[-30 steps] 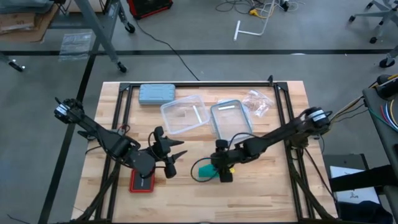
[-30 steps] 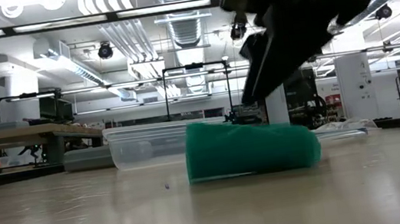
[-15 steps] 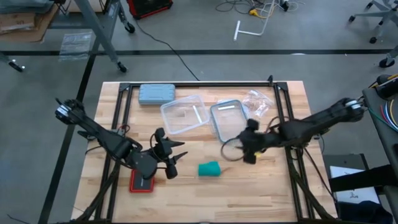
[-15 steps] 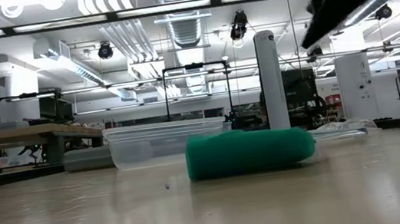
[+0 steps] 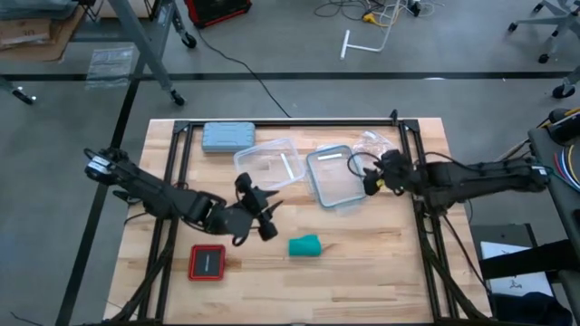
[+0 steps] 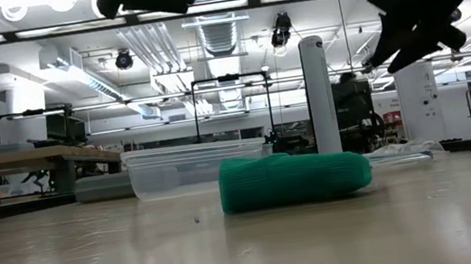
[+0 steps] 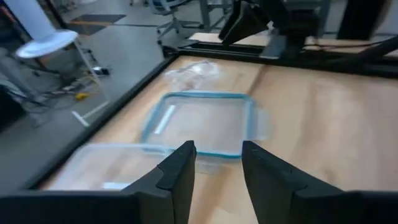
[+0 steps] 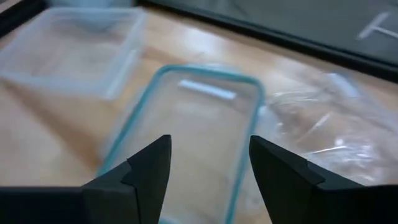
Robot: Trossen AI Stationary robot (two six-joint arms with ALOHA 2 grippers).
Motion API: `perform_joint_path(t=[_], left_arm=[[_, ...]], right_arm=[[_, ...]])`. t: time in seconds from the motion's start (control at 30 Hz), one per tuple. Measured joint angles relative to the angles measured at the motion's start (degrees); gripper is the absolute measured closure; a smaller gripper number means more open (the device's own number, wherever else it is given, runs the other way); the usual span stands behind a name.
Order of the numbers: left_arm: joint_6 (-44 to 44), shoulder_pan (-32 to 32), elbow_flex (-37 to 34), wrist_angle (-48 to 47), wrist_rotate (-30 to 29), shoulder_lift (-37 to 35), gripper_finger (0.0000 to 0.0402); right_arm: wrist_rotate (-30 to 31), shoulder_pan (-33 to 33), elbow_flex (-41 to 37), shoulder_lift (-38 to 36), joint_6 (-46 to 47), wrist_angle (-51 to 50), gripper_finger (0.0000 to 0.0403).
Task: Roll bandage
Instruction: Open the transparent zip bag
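The bandage [image 5: 304, 245] is a teal-green roll lying on its side on the wooden table [image 5: 381, 263], near the middle front; the low view shows the bandage [image 6: 295, 179] resting along its length. My left gripper [image 5: 269, 217] hovers open just left of it and a little farther back, holding nothing; in its own wrist view the left gripper [image 7: 217, 168] looks toward the lid. My right gripper [image 5: 370, 177] stands open above the right edge of the teal-rimmed lid [image 5: 333, 176], well clear of the bandage; the right gripper [image 8: 209, 167] has nothing between its fingers.
A clear container [image 5: 269, 166] sits beside the lid at the back middle. A grey-blue case [image 5: 227, 136] lies at the far left, a crumpled plastic bag [image 5: 376, 149] at the far right, and a red-framed block [image 5: 207, 262] at the front left.
My right gripper has drawn up and away from the bandage toward the table's far right, ending over the lid. The bandage stays where it was, lying as a roll. My left gripper has come lower and gone right, toward the table's middle.
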Motion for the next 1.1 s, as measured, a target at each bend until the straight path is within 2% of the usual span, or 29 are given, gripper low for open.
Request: perform_joint_path(t=[0.17,0.5,0.63,0.83,1.1], left_arm=[[5.3,4.0,0.0,0.8,0.4,-0.1,0.0286],[7.4,8.8,0.0,1.5,5.0,-0.2,0.0276],[10.5,9.6,0.0,1.6,5.1,-0.5,0.0284],[14.6,12.4,0.1,3.8,5.2,-1.8,0.0287],[18.5,15.1,0.1,4.1,11.1,-2.7,0.0287]], right_arm=[[-0.5,-7.1,0.3,3.6,-0.9,-0.1,0.0202],[-10.6,-20.2,0.3,18.9,-1.8,-1.7,0.0204],[-10.8,-23.4,2.0,24.2,-3.3,-2.2,0.0204],[-9.0,-27.6,9.0,32.8,-6.9,-5.7,0.0204],[-9.8,-33.8,15.7,46.1,-12.3,-9.3,0.0204]])
